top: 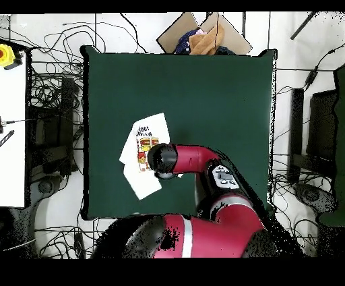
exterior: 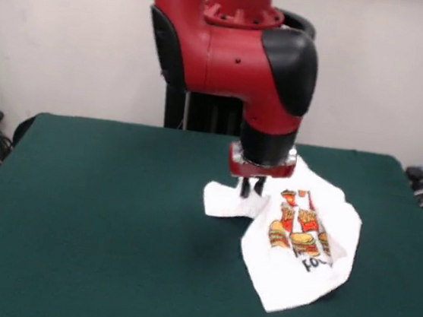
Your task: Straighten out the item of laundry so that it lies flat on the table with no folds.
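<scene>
The item of laundry point(exterior: 302, 238) is a small white T-shirt with red-orange burgers and fries and black text. It lies crumpled and folded on the right half of the dark green table point(exterior: 98, 214). One flap of it stretches out to the left. My gripper point(exterior: 252, 187) hangs down at a slight tilt over that left flap, its fingers close together and shut on the fabric at table height. In the overhead view the shirt point(top: 143, 138) lies left of the table's point(top: 202, 88) middle, and my arm's wrist covers the gripper and part of the shirt.
An open cardboard box with cloth point(top: 202, 37) stands beyond the table's far edge in the overhead view. Cables lie on the floor all around. A white surface with a yellow device point(top: 10, 55) is at the left. Bare green top lies left of the shirt point(exterior: 78, 189).
</scene>
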`<action>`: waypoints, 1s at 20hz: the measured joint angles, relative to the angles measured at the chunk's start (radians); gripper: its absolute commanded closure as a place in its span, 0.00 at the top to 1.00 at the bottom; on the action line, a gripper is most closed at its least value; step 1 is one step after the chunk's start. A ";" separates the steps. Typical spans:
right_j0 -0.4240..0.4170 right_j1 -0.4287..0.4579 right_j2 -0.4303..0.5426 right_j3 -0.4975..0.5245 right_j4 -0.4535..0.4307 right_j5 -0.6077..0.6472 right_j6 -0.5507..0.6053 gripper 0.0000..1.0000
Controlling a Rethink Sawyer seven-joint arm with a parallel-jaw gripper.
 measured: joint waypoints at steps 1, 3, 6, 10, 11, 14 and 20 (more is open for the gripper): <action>-0.008 -0.012 0.000 -0.008 0.000 0.000 0.000 0.00; -0.020 -0.031 0.000 -0.022 0.000 0.000 0.000 0.00; -0.028 -0.055 0.000 -0.046 -0.001 0.000 0.000 0.00; -0.025 -0.062 0.000 -0.072 -0.008 0.000 0.000 0.00; -0.024 -0.058 0.000 -0.081 -0.013 -0.001 0.000 0.00; -0.023 -0.039 0.000 -0.110 -0.036 -0.014 0.000 0.00; 0.003 0.012 -0.010 -0.145 -0.077 -0.088 0.000 0.00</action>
